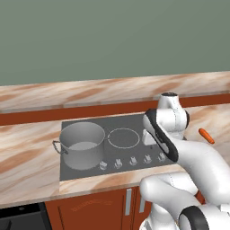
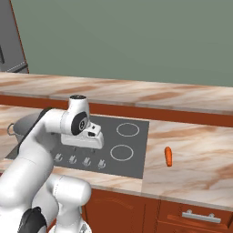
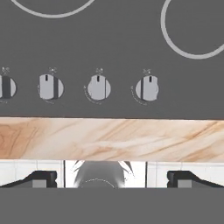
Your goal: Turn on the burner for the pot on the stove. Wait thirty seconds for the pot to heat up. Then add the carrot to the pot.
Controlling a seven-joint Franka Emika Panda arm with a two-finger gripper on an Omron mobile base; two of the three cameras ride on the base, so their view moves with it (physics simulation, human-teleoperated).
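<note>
The fingers point(image 3: 112, 178) stand spread as wide as they go, with nothing between them, hanging above the front edge of the stove point(image 1: 134, 121) and pointing down at its row of knobs point(image 3: 99, 87). From the hand's own camera, four knobs sit in a line just beyond the fingertips, and between the knobs and the fingers runs a strip of marbled tabletop point(image 3: 113, 140). Two white burner rings point(image 3: 192, 30) lie farther out past the knobs.

The pot point(image 1: 83, 144) stands on the stove's left side, off to the left of the fingers, upright, its inside pale and bare as far as I can see. In the right base view only its edge point(image 2: 20, 127) peeks out behind the arm.

The carrot point(image 2: 169, 156) lies flat on the tabletop to the right of the fingers, just off the stove's right edge and well apart from the pot; it also shows as an orange stick point(image 1: 206, 135) beyond the arm in the left base view.
</note>
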